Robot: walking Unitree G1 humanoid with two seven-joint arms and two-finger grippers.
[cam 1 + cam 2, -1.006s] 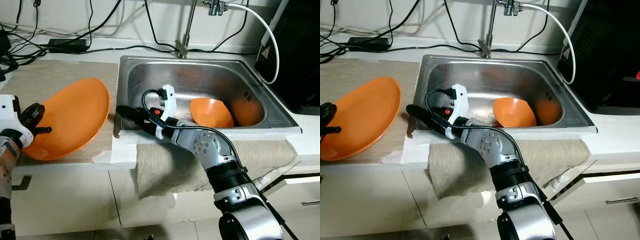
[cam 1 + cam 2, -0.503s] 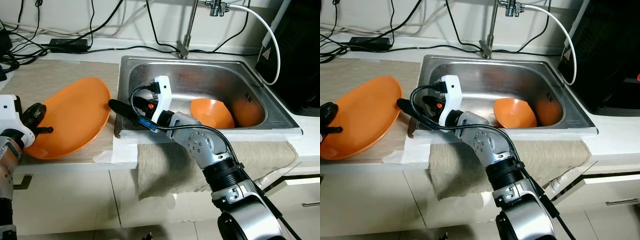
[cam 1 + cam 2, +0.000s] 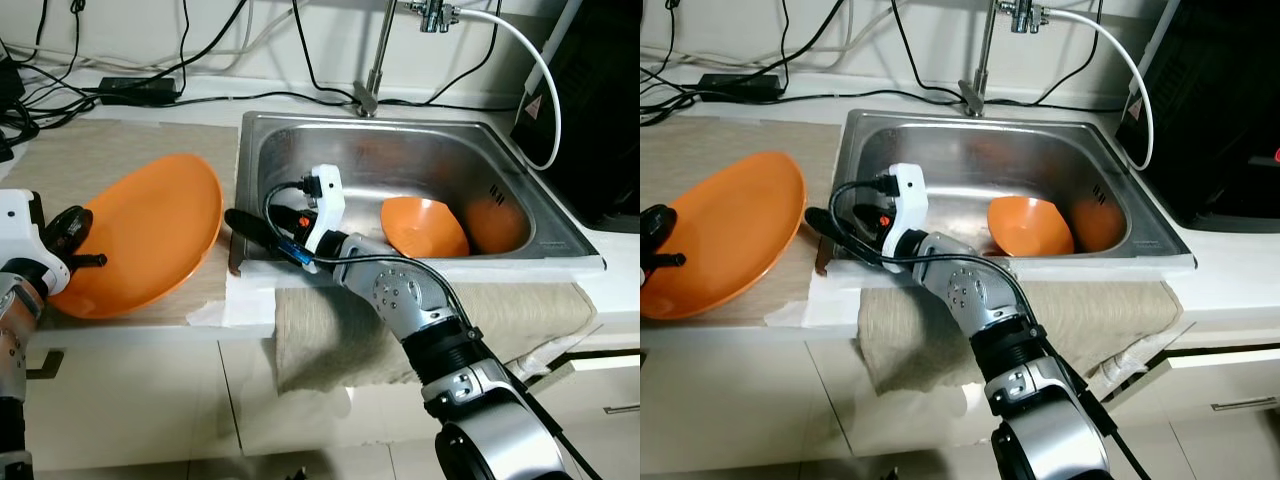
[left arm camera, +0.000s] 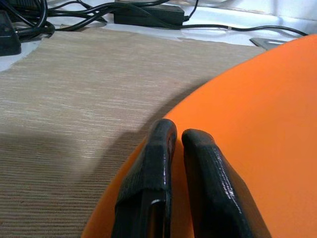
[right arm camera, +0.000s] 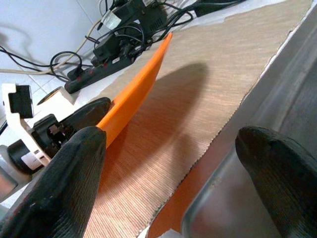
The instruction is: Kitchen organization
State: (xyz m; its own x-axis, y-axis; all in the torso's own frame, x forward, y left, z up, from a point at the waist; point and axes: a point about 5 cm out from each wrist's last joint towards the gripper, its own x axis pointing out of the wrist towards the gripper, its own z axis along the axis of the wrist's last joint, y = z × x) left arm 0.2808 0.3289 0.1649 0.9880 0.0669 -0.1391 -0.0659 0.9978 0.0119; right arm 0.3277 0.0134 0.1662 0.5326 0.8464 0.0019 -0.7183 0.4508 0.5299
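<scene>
Pinching the near rim of the orange plate (image 3: 140, 235), the left hand (image 4: 171, 163) is holding it tilted above the mat-covered surface (image 3: 110, 155) beside the sink (image 3: 560, 215). The right hand (image 3: 243, 222) is hovering at the sink's left rim, its 2 fingers (image 5: 59, 188) spread wide. An orange bowl (image 3: 422, 225) is lying inside the sink.
</scene>
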